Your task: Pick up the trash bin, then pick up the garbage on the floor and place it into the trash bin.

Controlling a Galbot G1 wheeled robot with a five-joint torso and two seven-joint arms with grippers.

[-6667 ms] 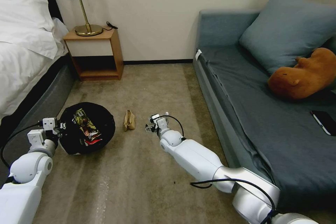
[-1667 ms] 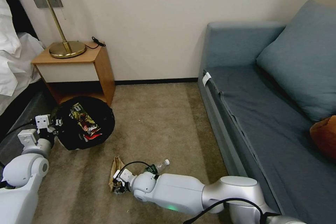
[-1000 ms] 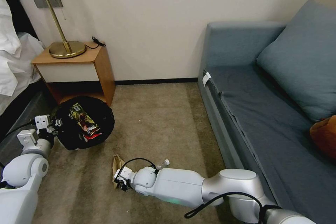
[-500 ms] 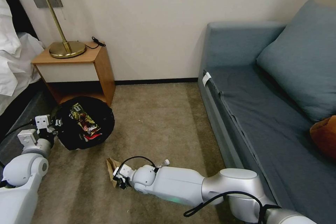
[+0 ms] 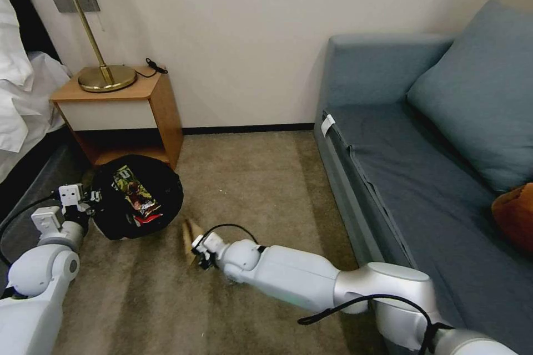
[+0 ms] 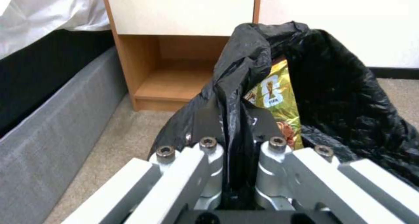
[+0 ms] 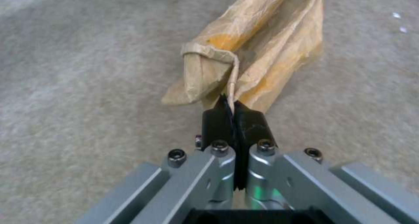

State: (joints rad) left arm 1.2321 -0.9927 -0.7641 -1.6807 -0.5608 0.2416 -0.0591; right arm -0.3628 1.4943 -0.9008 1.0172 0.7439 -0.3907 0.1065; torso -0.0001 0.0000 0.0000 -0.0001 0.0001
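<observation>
Crumpled tan paper bag [image 7: 244,50] now off the carpet [image 5: 250,177] and hanging from a pinched fold, where half a second back it lay flat under the wrist; carried up and toward the trash bin [image 5: 137,198], now just beside the bin's near edge rather than well short of it; pinched thinly at one folded corner by the right gripper [image 7: 233,114], jaws closed almost to touching with only the paper's edge between them; judged a light hold, liable to slip or tear if swung hard. Small clear bottle, seen by the right forearm a moment back, now hidden behind that arm.

Trash bin held at the robot's left, close to the nightstand [image 5: 119,102], unchanged in place across the last seconds; black liner [image 6: 332,86] bunched up and clamped between the fingers of the left gripper [image 6: 233,119], shut tight on the plastic at the rim; yellow-brown snack wrapper [image 6: 275,96] and red snack wrapper [image 5: 145,216] already lying inside, mouth open toward the incoming bag.

Meaning for the task: third piece lifted and in transit, drop into the bin not yet made; bottle left to collect afterward; sofa [image 5: 422,188] and bed [image 5: 22,100] flanking the work, untouched.
</observation>
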